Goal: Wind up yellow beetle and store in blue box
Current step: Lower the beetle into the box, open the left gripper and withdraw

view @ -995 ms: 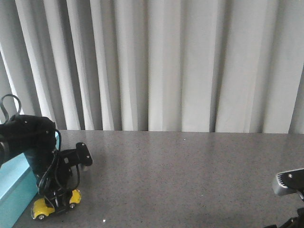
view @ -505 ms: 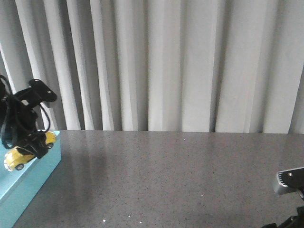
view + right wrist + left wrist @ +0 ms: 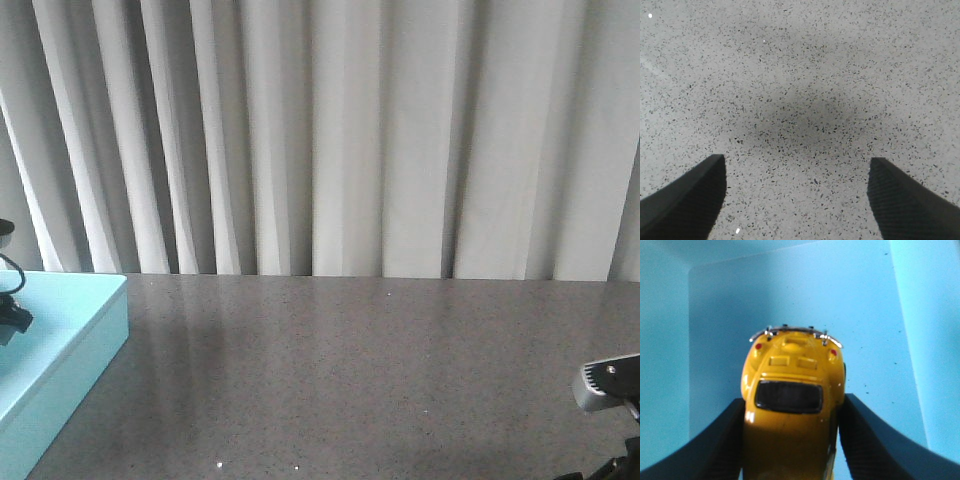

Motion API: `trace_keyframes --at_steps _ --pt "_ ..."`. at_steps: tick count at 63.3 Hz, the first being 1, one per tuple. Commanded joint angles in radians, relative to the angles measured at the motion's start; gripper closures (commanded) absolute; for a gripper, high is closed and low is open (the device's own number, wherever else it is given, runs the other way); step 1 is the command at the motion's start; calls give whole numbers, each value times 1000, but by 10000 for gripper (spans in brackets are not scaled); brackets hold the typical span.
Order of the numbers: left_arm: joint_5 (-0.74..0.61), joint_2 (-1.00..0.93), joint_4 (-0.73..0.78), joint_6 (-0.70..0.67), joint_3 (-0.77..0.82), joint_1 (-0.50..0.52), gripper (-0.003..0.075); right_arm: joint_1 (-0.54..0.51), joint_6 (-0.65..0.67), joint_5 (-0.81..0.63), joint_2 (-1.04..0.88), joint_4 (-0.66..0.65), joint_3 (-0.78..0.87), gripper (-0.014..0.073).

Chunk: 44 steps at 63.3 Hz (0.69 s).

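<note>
In the left wrist view my left gripper (image 3: 792, 440) is shut on the yellow beetle (image 3: 792, 390), its black fingers (image 3: 715, 445) pressed on both flanks. The car's rear window and silver bumper face the camera, with the blue box's floor (image 3: 790, 300) and walls right behind it. In the front view the blue box (image 3: 70, 340) stands at the table's left edge; only a bit of the left arm's cable (image 3: 10, 300) shows there and the beetle is out of view. My right gripper (image 3: 795, 200) is open and empty over bare grey table.
The grey speckled table (image 3: 380, 370) runs back to a white pleated curtain (image 3: 330, 130). Part of my right arm (image 3: 605, 385) shows at the front right corner.
My left gripper lifted the beetle off the table beside the box, carried it left over the box and has moved almost out of the front view. The right arm has not moved.
</note>
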Motion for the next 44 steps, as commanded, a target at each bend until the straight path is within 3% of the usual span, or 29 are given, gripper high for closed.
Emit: trace_keyframes --at_steps 1,21,37,44 --pt "-79 -4 -11 -16 -27 1 479 1 -10 -40 -19 1 -24 30" --pt "-77 98 -18 -43 -27 1 465 1 -10 -39 -19 1 -24 30" --pt "-76 90 -18 -68 -27 1 258 1 -9 -33 -19 1 -24 30" --pt "-70 63 -18 -68 -27 1 203 1 -9 -30 -19 4 -24 30"
